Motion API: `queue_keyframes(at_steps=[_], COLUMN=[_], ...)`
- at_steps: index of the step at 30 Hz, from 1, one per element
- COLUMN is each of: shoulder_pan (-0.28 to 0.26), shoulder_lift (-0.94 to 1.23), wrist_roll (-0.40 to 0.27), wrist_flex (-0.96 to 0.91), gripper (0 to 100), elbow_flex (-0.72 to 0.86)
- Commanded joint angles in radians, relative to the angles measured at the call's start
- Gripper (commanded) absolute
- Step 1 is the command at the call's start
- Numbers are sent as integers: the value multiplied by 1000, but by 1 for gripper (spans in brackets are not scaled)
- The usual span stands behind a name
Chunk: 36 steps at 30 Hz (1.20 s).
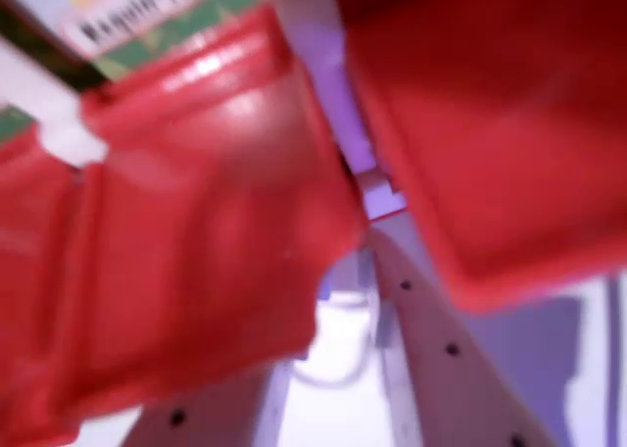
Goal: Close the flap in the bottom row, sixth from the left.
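The wrist view is very blurred and close up. A big red flap (196, 241) fills the wrist view's left and middle, tilted, with a glare patch on it. A second red flap (490, 124) fills the upper right. Between them runs a lavender strip of the board (338, 94). My gripper (367, 271) reaches up from the bottom. Its right white finger (431, 339), with black screws, has its tip at the gap between the two flaps. The left finger (206, 408) shows only low down, its tip hidden under the left flap.
A card with a green band and dark lettering (147, 21) sits at the top left above the left flap. A pale white and lavender surface (338, 359) lies between the fingers, and a lavender patch (539, 339) sits at the lower right.
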Motion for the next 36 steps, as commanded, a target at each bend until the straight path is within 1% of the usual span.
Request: queue_keyframes(at_steps=[1, 15, 23, 28, 33, 36], shoulder_pan=[-15, -25, -23, -18, -11, -11], shoulder_lift=[43, 52, 87, 124, 209, 288], wrist_roll=[8, 6, -9, -14, -29, -43], wrist_flex=[-23, -25, 124, 175, 232, 268], gripper=[2, 2, 2, 2, 2, 2], elbow_flex=[-81, -92, -100, -130, -150, -127])
